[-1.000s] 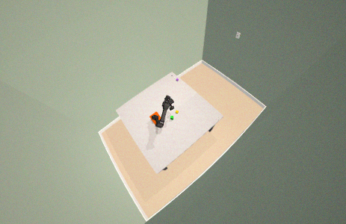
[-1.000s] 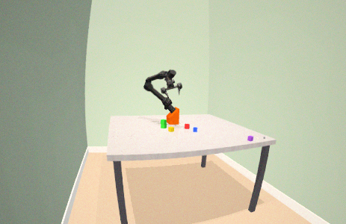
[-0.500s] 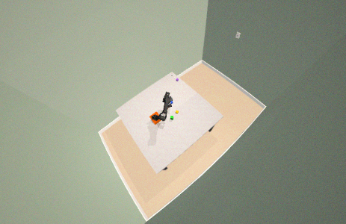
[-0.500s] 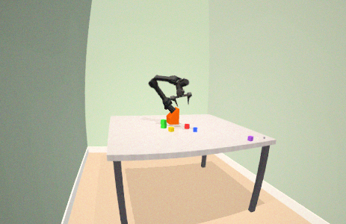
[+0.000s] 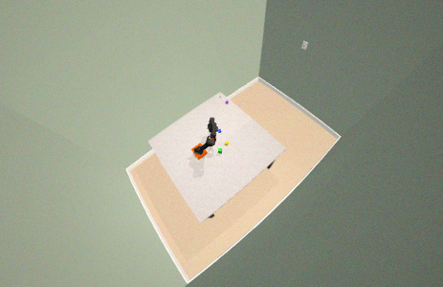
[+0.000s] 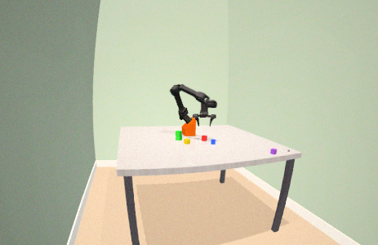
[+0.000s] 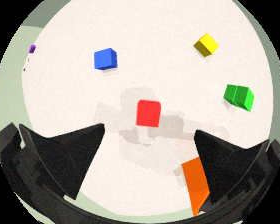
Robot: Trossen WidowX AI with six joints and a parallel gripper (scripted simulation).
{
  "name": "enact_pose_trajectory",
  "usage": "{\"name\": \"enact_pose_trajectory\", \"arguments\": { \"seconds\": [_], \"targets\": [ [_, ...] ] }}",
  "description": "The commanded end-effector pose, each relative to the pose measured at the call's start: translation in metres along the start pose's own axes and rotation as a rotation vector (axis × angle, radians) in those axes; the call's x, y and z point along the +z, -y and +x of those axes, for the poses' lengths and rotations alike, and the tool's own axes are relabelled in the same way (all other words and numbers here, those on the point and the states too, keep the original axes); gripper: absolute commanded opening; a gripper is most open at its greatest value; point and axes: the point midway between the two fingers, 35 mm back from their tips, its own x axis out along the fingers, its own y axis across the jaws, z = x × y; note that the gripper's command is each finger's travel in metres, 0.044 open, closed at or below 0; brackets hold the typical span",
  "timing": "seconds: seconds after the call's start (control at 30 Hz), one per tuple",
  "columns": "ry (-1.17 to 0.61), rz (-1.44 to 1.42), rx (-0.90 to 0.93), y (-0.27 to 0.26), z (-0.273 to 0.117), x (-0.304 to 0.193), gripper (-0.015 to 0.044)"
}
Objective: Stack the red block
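The red block (image 6: 204,138) (image 7: 148,113) lies on the table top, beyond and between the fingertips in the wrist view; in the top view it is mostly hidden under the arm. The green tower (image 5: 220,150) (image 6: 179,135) (image 7: 239,97) stands upright, two green blocks high, to the right in the wrist view. My gripper (image 6: 204,124) (image 7: 151,132) is open and empty. It points down and hangs above the table, over the area of the red block.
A yellow block (image 5: 227,143) (image 6: 187,141) (image 7: 206,45) lies near the green tower. A blue block (image 5: 219,130) (image 6: 213,141) (image 7: 105,59) lies near the red one. A purple block (image 5: 227,101) (image 6: 273,151) (image 7: 32,48) lies near the table's edge. The orange base (image 6: 189,128) (image 7: 195,182) stands behind the blocks.
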Motion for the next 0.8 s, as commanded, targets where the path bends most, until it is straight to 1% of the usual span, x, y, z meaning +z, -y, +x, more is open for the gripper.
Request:
{"name": "enact_pose_trajectory", "arguments": {
  "seconds": [0.0, 0.13, 0.2, 0.47, 0.77],
  "targets": [
    [-0.025, 0.019, -0.034, 0.0, 0.011, -0.01, 0.044],
    [-0.025, 0.019, -0.034, -0.005, 0.007, -0.009, 0.044],
    [-0.025, 0.019, -0.033, -0.005, 0.012, -0.009, 0.044],
    [-0.024, 0.019, -0.035, -0.003, 0.064, -0.011, 0.044],
    [-0.024, 0.019, -0.035, -0.002, 0.07, -0.013, 0.044]
  ]
}}
